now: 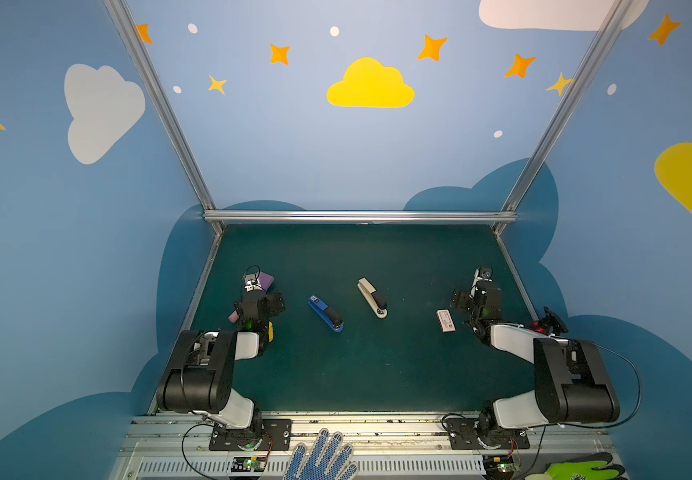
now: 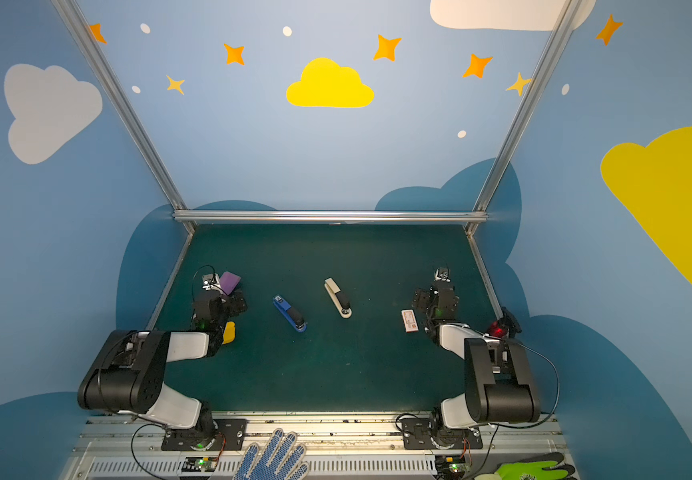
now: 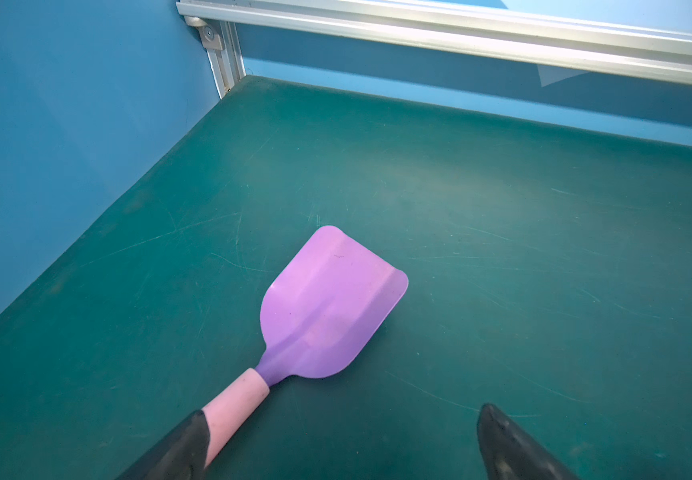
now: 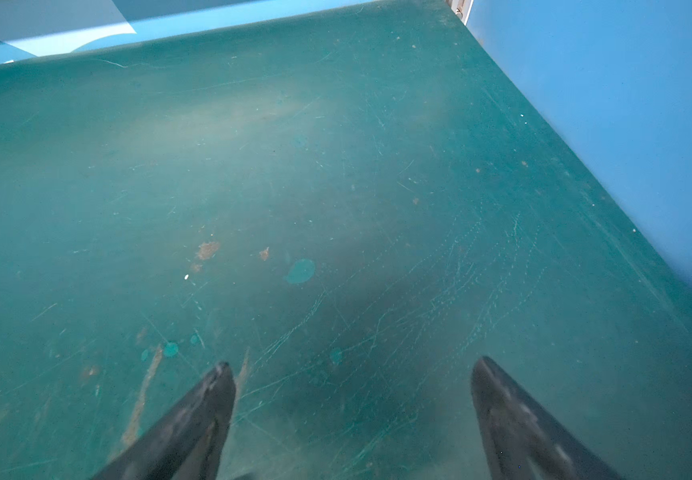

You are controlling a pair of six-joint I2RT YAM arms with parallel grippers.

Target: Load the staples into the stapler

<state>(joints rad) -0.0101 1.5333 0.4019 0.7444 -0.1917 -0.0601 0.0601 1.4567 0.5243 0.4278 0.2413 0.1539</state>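
Task status: nothing is done yet. The staples, seen only as their small white box (image 1: pixel 446 321) with a red mark, lie flat on the green mat (image 1: pixel 377 374), right of centre, and the box looks closed. 2 staplers lie mid-mat, well apart from the box: a blue stapler (image 1: pixel 325 313) and, just beyond it toward the right, a beige stapler (image 1: pixel 372 297). Both look shut, with no magazine exposed. Which of the 2 is meant, I cannot tell.

Left to do, by my reading: open 1 stapler, slide out the box's tray, lift a strip of staples, seat it in the channel, close up.

Arm pose: both arms sit folded, elbows high near their bases and forearms reaching forward. Each stays on its own side of the mat.

Left gripper (image 3: pixel 343 412): jaws spread wide over the mat, clamping nothing. A purple scoop (image 3: pixel 327 303) lies ahead of it, and the scoop's pink handle runs close beside 1 finger (image 3: pixel 182 444). Whether they touch, I cannot tell.

Right gripper (image 4: pixel 353 365): jaws spread wide, and only bare, scratched mat shows between them. In both top views the box lies just beside this arm's wrist, on the side toward the middle. It is outside the wrist camera's field.

Judgement: the right arm is better placed for the box and the left for the blue stapler.
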